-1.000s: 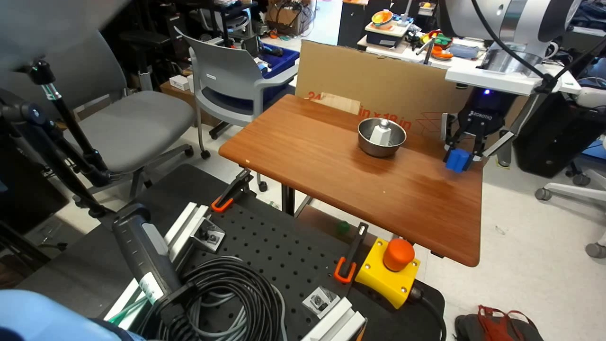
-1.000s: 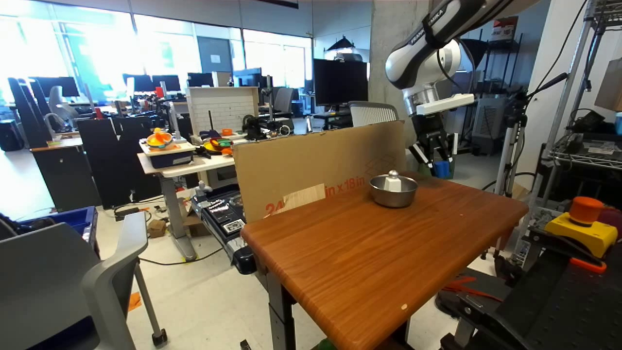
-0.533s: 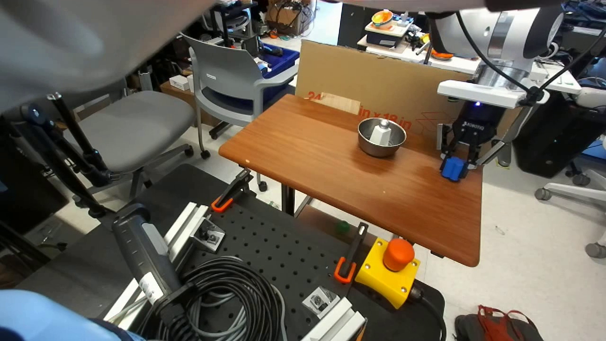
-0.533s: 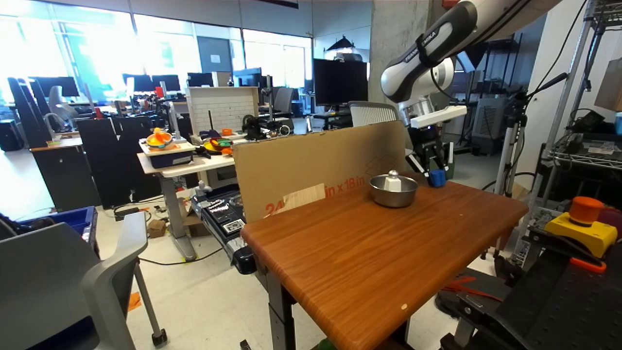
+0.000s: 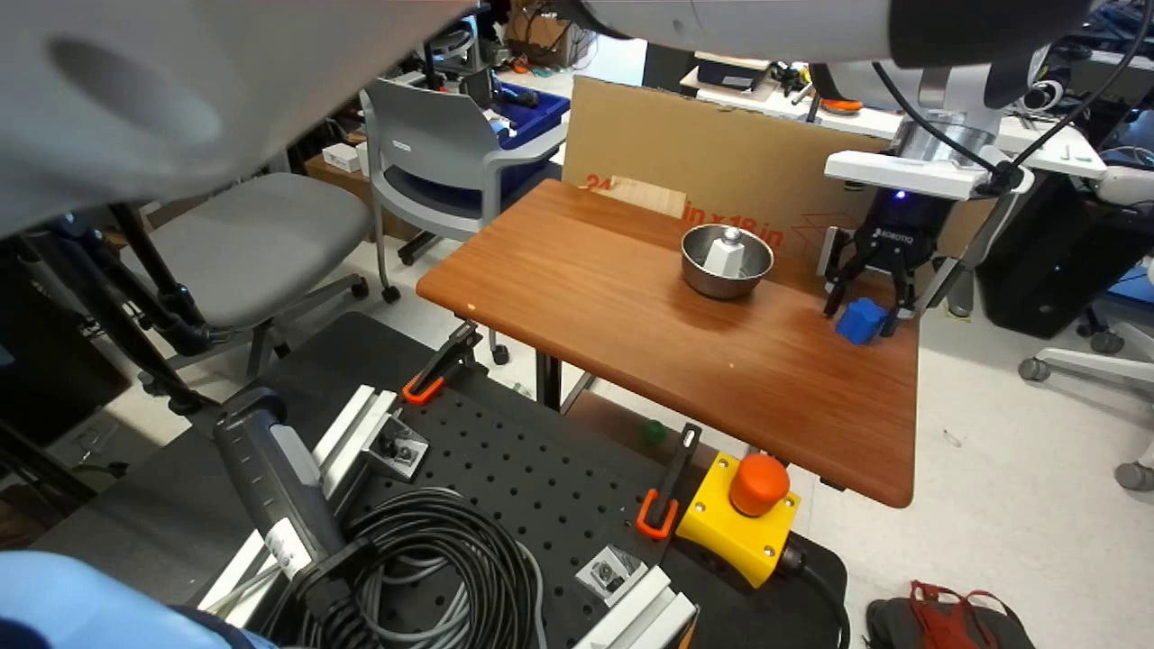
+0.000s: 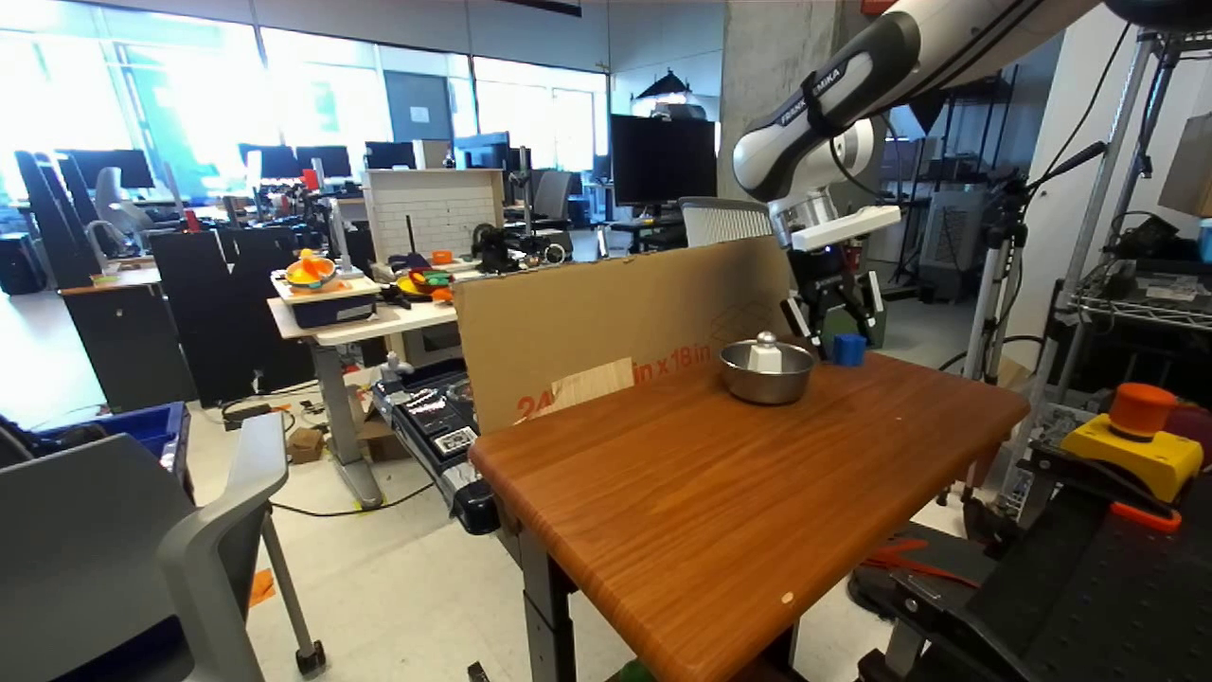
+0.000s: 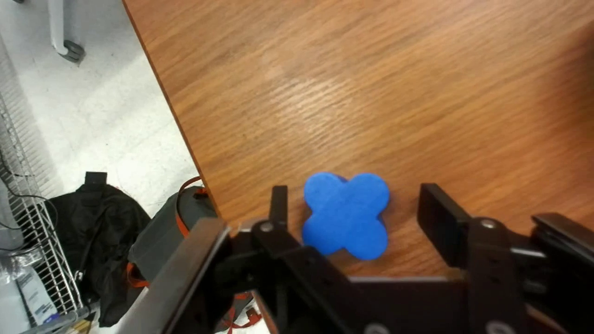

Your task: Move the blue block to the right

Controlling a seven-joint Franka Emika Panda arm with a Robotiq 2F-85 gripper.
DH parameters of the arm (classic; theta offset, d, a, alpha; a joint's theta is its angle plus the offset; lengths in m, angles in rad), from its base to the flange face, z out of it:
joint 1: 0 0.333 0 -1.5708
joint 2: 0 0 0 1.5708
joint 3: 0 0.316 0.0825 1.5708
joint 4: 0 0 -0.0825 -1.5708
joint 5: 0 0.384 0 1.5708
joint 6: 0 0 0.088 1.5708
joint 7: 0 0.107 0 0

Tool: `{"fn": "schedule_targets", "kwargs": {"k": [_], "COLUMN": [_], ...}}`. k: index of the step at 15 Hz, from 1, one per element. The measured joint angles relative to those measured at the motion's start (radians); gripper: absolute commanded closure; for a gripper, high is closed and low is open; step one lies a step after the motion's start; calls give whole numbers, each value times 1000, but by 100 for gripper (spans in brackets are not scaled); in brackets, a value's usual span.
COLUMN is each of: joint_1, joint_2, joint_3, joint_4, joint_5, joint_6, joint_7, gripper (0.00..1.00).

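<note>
The blue block (image 7: 346, 215), clover-shaped from above in the wrist view, rests on the brown table (image 7: 371, 93). In an exterior view the block (image 5: 861, 322) lies near the table's right end; another exterior view has the block (image 6: 848, 349) at the far end, past the bowl. My gripper (image 7: 354, 199) points down with its fingers (image 7: 436, 222) on either side of the block. A gap shows on both sides, wider on the right in the wrist view, so the jaws stand open and hold nothing.
A metal bowl (image 5: 721, 285) holding a white piece with a silver knob (image 5: 725, 255) stands beside the gripper. A cardboard panel (image 5: 685, 135) rises along the table's back. The table edge (image 7: 169, 102) runs close to the block, with bags (image 7: 171, 232) on the floor below.
The gripper has come down with the blue block and moved slightly left in both exterior views. Its fingers have then opened, leaving the block on the table.
</note>
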Motion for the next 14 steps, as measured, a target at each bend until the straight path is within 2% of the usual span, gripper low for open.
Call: {"fn": "schedule_targets", "kwargs": {"k": [4,8,9,14], "joint_1": [17,58,61,55], "joint_2": [-62,-239,-268,-244], "joint_3": [4,18,24,23], "joint_4": [-23,-171,-192,-189], "joint_5": [-1,5,5,5], "joint_6": [27,202,205,204], "joint_7": [-47,-104,-104,-104], "gripper": [0,0,0,0]}}
